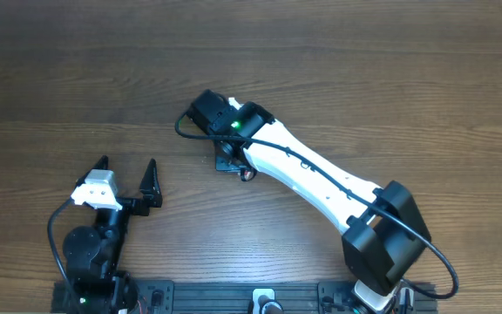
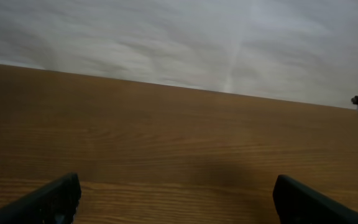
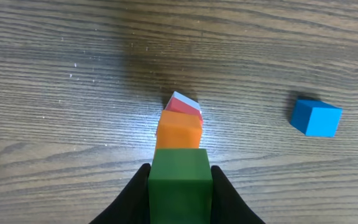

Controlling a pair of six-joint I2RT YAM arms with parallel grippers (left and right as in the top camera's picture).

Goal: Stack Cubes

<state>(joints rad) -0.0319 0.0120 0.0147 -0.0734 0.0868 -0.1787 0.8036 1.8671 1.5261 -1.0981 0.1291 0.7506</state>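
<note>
The right tool (image 3: 179,177) is pinching the green cube (image 3: 180,194) by two opposite side faces, holding it over the orange cube (image 3: 179,132), which is sitting on a red cube (image 3: 184,106) on the table (image 3: 55,74); I cannot tell whether green is touching orange. A blue cube (image 3: 316,117) is lying well apart from the stack. The cubes are looking rigid, light and smooth-faced, probably a little slippery, so flat opposite sides are offering the surest hold. The stack is looking slightly skewed, so any sideways nudge is risking a topple. The left tool (image 1: 127,162) is resting wide open near its base.
</note>
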